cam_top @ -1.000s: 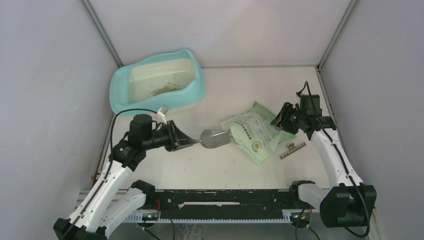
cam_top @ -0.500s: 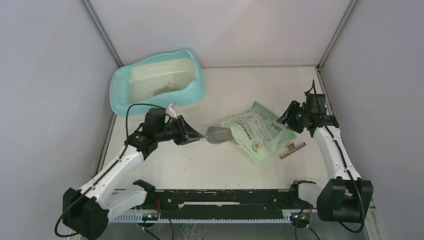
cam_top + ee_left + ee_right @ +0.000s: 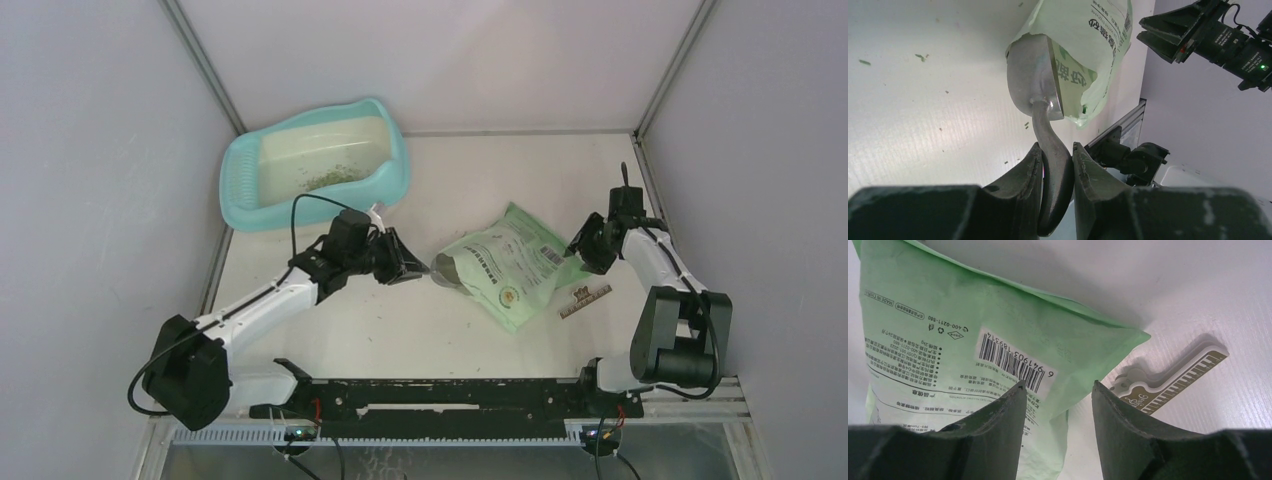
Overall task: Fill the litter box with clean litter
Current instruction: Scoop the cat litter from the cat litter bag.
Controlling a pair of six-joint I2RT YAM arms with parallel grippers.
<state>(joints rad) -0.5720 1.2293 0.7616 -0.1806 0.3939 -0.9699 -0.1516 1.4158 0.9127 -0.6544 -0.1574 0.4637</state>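
A white desk [image 3: 500, 170] stands walled in by grey panels, seen from above. The turquoise litter box [image 3: 240, 190] sits at eleven o'clock, with only a thin patch of litter [image 3: 335, 178] on its cream floor. Toward three o'clock lies a green litter bag [image 3: 505, 265]. The left end effector [image 3: 405, 266] pinches the handle of a metal scoop [image 3: 440, 270], whose bowl is at the bag's open mouth. The right end effector [image 3: 588, 243] hovers over the bag's far corner, fingers spread, holding nothing. To load well, the scoop likely needs to push in low and deep, then lift level; pinning the bag would probably stop it sliding. Only the left wrist view shows the bag's lip draped over the bowl. Only the right wrist view makes the barcode legible, and the piano-key print on a bag clip [image 3: 1168, 377] just beside that corner.
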